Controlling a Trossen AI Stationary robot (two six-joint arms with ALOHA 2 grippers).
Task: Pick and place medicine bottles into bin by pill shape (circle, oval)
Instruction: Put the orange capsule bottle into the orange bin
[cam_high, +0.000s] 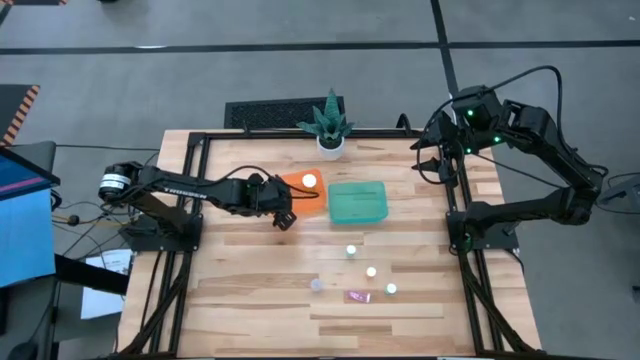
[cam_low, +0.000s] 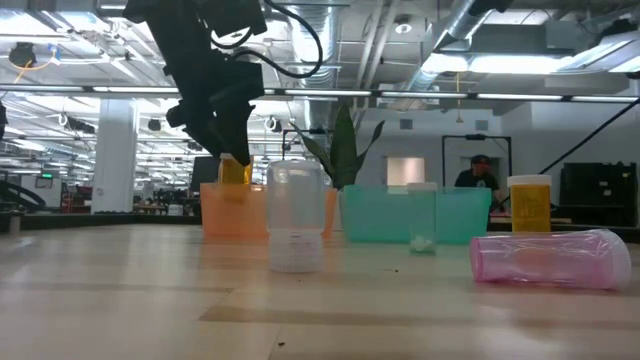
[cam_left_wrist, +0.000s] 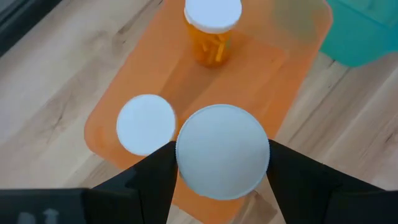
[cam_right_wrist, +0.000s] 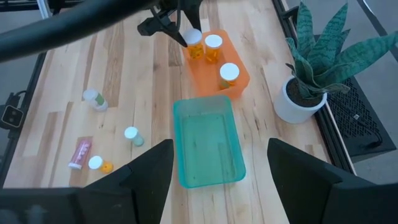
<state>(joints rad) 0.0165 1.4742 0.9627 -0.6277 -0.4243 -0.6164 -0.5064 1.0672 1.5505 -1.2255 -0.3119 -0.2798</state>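
Note:
My left gripper (cam_high: 285, 212) hangs over the near end of the orange bin (cam_high: 303, 192), shut on a medicine bottle with an amber body (cam_low: 235, 170) and a wide white cap (cam_left_wrist: 222, 151). Two more white-capped bottles (cam_right_wrist: 213, 45) (cam_right_wrist: 229, 73) stand on the bin's floor. Right of it lies the teal bin (cam_high: 358, 202), with nothing showing in it. Several small bottles (cam_high: 351, 250) (cam_high: 370, 271) (cam_high: 391, 288) stand on the table near the front, and a pink one (cam_high: 357, 296) lies on its side. My right gripper (cam_right_wrist: 217, 186) waits open, high over the far right corner. My left gripper pinches the bottle at its top, one finger (cam_left_wrist: 155, 177) on each side of the white cap (cam_left_wrist: 186, 155). The fingers slant down from the table's left. The bottle stands upright, its lower part behind the orange bin's wall (cam_low: 232, 210); whether it rests on the bin's floor I cannot tell.
A potted plant (cam_high: 330, 135) stands at the far edge behind the bins. Black frame rails (cam_high: 455, 200) run along the table's left and right sides. Bare wood lies between the bins and the loose bottles. A person (cam_low: 480, 175) shows in the room beyond.

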